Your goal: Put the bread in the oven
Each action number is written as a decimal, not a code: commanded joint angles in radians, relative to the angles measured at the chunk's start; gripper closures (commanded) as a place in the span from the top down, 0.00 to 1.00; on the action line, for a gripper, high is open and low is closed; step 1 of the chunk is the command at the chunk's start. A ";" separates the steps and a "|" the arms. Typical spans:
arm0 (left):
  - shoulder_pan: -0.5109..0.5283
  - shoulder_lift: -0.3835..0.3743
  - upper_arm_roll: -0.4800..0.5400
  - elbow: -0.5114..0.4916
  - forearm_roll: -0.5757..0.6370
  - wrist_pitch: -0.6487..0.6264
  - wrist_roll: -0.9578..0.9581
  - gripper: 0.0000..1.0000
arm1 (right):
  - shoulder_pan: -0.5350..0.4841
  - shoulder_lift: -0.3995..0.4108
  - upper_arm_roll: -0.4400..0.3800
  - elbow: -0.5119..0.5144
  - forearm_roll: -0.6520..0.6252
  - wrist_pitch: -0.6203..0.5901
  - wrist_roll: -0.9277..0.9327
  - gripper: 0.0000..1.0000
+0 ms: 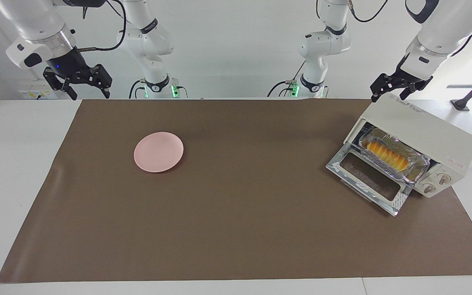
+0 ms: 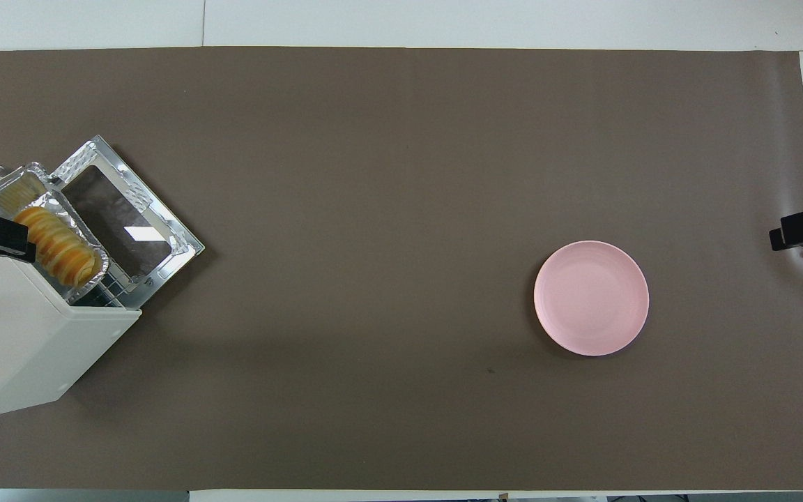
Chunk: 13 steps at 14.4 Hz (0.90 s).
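The golden-yellow ridged bread (image 1: 385, 155) lies in a crinkled silver foil tray (image 1: 419, 172) that sits on the rack in the mouth of the cream-white oven (image 1: 424, 127), at the left arm's end of the table. The oven's glass door (image 1: 369, 178) hangs open and flat. The bread (image 2: 60, 245) and the oven (image 2: 18, 335) also show in the overhead view. My left gripper (image 1: 388, 95) is open and empty, raised over the oven's top rear corner. My right gripper (image 1: 90, 94) is open and empty, raised over the table's edge at the right arm's end.
A round pink plate (image 1: 158, 151) lies empty on the brown mat (image 1: 236, 229), toward the right arm's end; it also shows in the overhead view (image 2: 591, 298). The open door (image 2: 126, 223) juts out over the mat in front of the oven.
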 commanded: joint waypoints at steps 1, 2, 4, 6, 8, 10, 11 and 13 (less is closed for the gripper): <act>-0.038 0.032 0.042 0.039 -0.037 -0.025 -0.006 1.00 | -0.007 -0.017 0.005 -0.013 0.007 -0.008 0.002 1.00; -0.123 0.035 0.114 0.045 -0.037 -0.037 -0.006 1.00 | -0.007 -0.016 0.005 -0.013 0.007 -0.010 0.002 1.00; -0.184 0.026 0.165 0.039 -0.037 -0.036 -0.009 1.00 | -0.007 -0.017 0.005 -0.013 0.007 -0.010 0.001 1.00; -0.162 0.032 0.119 0.046 -0.032 -0.033 -0.011 1.00 | -0.007 -0.017 0.005 -0.013 0.007 -0.008 0.002 1.00; -0.152 0.039 0.107 0.065 -0.034 -0.015 -0.006 1.00 | -0.005 -0.017 0.005 -0.013 0.007 -0.008 0.000 1.00; -0.150 0.031 0.107 0.003 -0.035 0.042 -0.008 1.00 | -0.007 -0.017 0.005 -0.013 0.007 -0.010 0.000 1.00; -0.150 0.023 0.105 -0.021 -0.035 0.044 -0.008 1.00 | -0.007 -0.017 0.005 -0.013 0.007 -0.008 0.001 1.00; -0.151 0.037 0.105 0.029 -0.035 0.012 -0.008 1.00 | -0.005 -0.017 0.005 -0.013 0.007 -0.010 0.000 1.00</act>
